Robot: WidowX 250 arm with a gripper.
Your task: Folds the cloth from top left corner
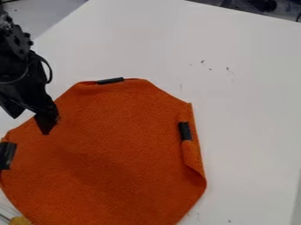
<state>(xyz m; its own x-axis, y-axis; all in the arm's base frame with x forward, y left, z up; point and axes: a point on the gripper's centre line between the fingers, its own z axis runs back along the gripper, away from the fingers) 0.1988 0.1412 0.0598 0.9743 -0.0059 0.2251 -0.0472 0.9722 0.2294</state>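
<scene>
Hanging over the upper left edge of the orange cloth (117, 154), the black gripper (30, 125) had its fingers spread, with nothing visibly pinched between them. The cloth lay on the white table (247, 88), mostly flat, its right edge curled inward. The step in hand looked to be either lining up on the top left corner or having just let it go; which, one could not tell. If the fold remained, the next move called for a low, shallow pinch, then a carry inward.

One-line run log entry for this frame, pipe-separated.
gripper: open, at upper-left edge of orange cloth | contact: can't tell | cloth: spread on white table, right edge partly turned over
</scene>
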